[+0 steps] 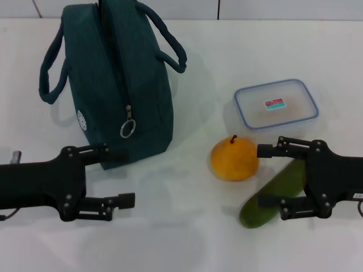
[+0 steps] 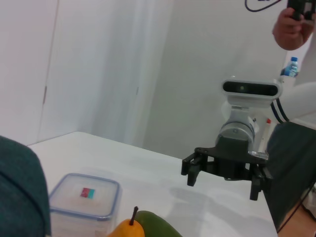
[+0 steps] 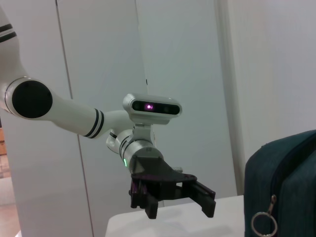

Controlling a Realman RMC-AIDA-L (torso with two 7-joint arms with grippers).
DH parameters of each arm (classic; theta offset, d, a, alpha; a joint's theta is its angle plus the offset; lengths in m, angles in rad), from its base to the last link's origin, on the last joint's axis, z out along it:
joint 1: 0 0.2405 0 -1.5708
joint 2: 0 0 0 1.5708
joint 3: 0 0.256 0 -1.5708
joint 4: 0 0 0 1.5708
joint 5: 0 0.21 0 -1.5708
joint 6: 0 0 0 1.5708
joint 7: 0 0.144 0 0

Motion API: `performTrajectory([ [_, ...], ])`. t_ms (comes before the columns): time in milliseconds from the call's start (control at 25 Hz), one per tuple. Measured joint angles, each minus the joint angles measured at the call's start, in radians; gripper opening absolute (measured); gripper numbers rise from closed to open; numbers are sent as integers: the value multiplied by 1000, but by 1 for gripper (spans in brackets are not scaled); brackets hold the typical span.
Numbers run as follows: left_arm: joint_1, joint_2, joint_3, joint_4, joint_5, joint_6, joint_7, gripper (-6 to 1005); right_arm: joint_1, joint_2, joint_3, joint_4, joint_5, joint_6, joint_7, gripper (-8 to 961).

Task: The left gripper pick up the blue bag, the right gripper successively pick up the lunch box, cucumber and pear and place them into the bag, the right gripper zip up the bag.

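Note:
The blue bag (image 1: 113, 79) stands at the back left of the white table, its ring zip pull (image 1: 127, 128) hanging at the near end. My left gripper (image 1: 116, 175) hovers open just in front of that end, holding nothing. At the back right sits the lunch box (image 1: 276, 103). The pear (image 1: 234, 160) and the cucumber (image 1: 272, 190) lie side by side in front of it. My right gripper (image 1: 264, 175) is open, its fingers well above the cucumber and the pear. The left wrist view shows the right gripper (image 2: 223, 185), lunch box (image 2: 84, 197) and pear (image 2: 129, 229). The right wrist view shows the left gripper (image 3: 180, 211) and bag (image 3: 286, 187).
The table (image 1: 187, 243) runs on bare towards me between the two arms. A tiled wall edge (image 1: 255, 8) lies behind the bag. In the left wrist view a person's hand (image 2: 291, 24) and a water bottle (image 2: 291, 66) show beyond the table.

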Motion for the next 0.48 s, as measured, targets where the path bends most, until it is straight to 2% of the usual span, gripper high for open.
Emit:
performTrajectory([
  [360, 10, -3, -29, 1, 8, 0, -17, 876, 13, 2, 0, 0, 2, -5, 6, 833],
  [480, 14, -6, -64, 5, 8, -1, -15, 876, 15, 4, 2, 0, 2, -5, 6, 832],
])
